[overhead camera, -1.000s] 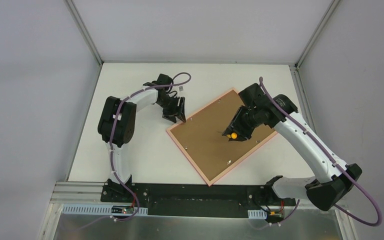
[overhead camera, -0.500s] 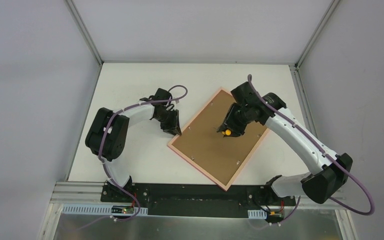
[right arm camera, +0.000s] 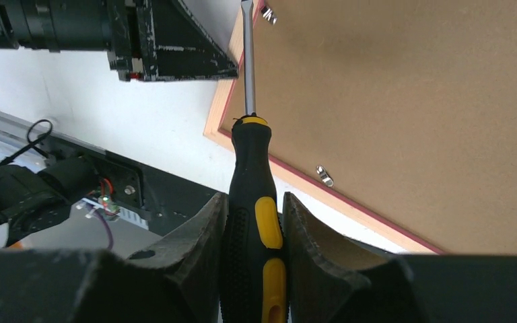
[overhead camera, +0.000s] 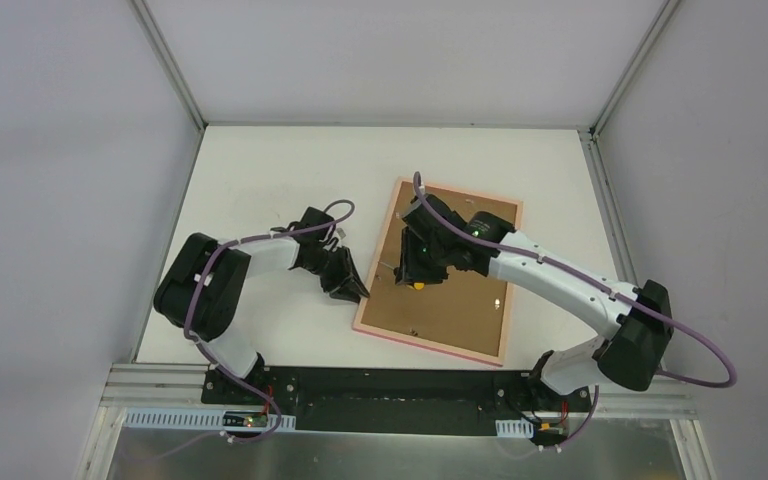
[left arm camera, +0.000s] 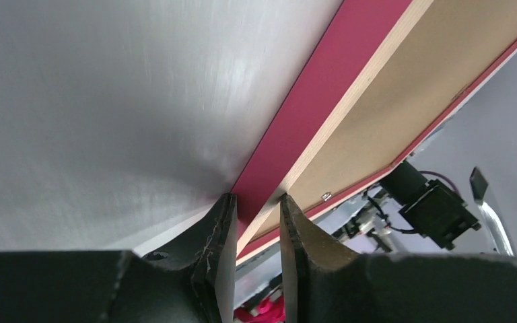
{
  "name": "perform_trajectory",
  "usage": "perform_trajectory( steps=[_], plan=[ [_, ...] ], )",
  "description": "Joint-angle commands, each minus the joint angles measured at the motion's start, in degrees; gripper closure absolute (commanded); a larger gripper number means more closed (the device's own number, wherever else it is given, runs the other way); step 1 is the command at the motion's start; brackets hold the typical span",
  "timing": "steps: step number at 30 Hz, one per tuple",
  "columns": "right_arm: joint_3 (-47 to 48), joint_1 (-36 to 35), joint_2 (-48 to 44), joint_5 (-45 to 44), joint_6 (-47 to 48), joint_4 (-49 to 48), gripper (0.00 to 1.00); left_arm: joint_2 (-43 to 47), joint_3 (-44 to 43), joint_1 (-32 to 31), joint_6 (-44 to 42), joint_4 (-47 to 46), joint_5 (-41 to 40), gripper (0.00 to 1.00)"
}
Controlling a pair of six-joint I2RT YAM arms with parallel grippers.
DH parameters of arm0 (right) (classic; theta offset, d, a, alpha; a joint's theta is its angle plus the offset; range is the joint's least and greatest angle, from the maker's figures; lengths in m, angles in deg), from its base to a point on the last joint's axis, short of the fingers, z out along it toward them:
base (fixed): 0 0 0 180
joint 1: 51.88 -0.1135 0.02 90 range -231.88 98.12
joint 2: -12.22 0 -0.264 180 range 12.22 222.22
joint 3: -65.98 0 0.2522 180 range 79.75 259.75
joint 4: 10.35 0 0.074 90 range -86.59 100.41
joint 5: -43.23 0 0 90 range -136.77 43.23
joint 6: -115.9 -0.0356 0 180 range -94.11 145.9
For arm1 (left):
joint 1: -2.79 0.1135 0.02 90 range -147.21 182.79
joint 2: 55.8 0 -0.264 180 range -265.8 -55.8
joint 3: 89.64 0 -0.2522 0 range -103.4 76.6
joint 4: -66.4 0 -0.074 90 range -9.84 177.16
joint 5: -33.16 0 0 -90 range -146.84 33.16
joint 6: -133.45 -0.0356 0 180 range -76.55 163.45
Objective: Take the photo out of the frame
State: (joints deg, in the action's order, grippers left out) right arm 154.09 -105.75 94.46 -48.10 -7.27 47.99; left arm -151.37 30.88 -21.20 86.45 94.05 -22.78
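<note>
The frame [overhead camera: 465,310] lay face down on the table [overhead camera: 260,180], brown backing up, with its long axis running away from the bases. We could not see the photo, which we took to be under that backing. The left gripper [left arm camera: 257,202] was pinched narrow on the frame's left pink rim, near its near corner. The right gripper [right arm camera: 254,202] clamped a black-and-yellow screwdriver [right arm camera: 252,175], its shaft pointing at that same rim with a metal tab [right arm camera: 267,13] just beside the tip. We judged the right arm the one to turn that tab. The left gripper's fingers sat close to the blade.
</note>
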Motion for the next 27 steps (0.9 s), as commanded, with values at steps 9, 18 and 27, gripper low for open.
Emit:
perform_trajectory(
  steps=[9,18,27],
  plan=[
    [-6.5,-2.0,-10.6,-8.9,-6.1,3.3,1.00,2.6,20.1,-12.9,45.3,-24.8,-9.0,1.00],
    [-10.4,9.1,-19.8,-4.9,-8.3,9.1,1.00,8.0,8.1,-20.1,37.2,-9.6,-17.7,0.61],
    [-11.6,9.3,-27.4,-5.3,-9.6,16.8,1.00,1.1,-11.0,-11.5,12.8,1.7,-16.6,0.23]
  ],
)
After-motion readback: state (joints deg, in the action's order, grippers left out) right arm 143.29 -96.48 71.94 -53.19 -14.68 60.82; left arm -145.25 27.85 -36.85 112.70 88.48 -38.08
